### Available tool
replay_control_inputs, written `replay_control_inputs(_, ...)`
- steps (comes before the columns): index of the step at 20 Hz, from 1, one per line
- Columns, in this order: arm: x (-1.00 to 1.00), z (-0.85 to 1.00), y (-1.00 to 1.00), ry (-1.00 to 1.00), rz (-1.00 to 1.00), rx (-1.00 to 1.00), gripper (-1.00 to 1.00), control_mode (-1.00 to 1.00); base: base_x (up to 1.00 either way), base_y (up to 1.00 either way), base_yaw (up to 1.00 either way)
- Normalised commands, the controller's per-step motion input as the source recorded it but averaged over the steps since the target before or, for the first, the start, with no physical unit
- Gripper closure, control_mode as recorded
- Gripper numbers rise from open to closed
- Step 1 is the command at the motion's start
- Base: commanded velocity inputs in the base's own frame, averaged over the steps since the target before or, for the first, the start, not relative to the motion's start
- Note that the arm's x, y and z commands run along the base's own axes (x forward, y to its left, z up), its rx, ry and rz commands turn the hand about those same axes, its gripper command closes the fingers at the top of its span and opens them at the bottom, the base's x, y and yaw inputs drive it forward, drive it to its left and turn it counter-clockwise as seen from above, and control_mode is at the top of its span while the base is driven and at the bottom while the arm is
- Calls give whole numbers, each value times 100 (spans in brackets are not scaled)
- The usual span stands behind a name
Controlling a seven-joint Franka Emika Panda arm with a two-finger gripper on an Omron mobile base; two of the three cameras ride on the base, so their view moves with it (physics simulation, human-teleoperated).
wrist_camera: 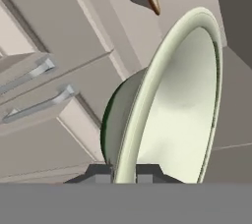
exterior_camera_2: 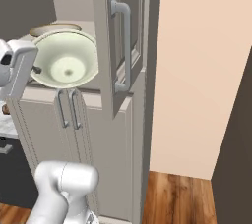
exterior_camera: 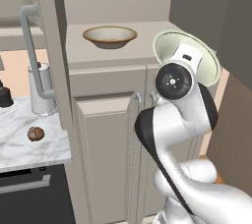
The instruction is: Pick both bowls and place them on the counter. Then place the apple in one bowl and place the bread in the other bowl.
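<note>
Glazed, pale cream-green bowl held clear of the cabinet shelf, tipped well off level so that the inside faces outward in the right base view. Gripper clamped on its rim, one finger tip on the white, green-patterned outside and one on the inside, as seen in the hand view. Judged rigid and light for its width, with a smooth, likely slippery surface; probably breakable if dropped on the counter. Thin rim gives little bearing area, so rotation about the pinch point to be expected during wide swings. Best hold: on the rim, fingers straddling the wall, as now. Tan bowl resting upright on the beige shelf behind the open cabinet door, not yet moved; same rim hold advised, approached from the near edge. Bread lying on the marble counter, low and to the left in the left base view, near a pale canister; lumpy, firm enough for a grasp across its middle. Apple not identified in these views. Count: bowls, two, one in the gripper and one on the shelf; bread, one; canister, one; lower cabinet doors with paired handles, two.
</note>
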Motion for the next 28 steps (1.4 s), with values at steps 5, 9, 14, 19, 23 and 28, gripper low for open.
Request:
replay_control_inputs(5,-55,-33,20,8,5,-4,100,-100,0,0,0)
replay_control_inputs(9,-66,-34,5,1,5,0,100,-100,0,0,0)
replay_control_inputs(14,-24,-20,15,1,4,-2,100,100,-24,8,1)
replay_control_inputs(19,0,0,0,0,0,0,100,100,-76,20,3)
replay_control_inputs(23,0,0,0,0,0,0,100,100,-83,27,4)
replay_control_inputs(28,0,0,0,0,0,0,100,100,-71,45,1)
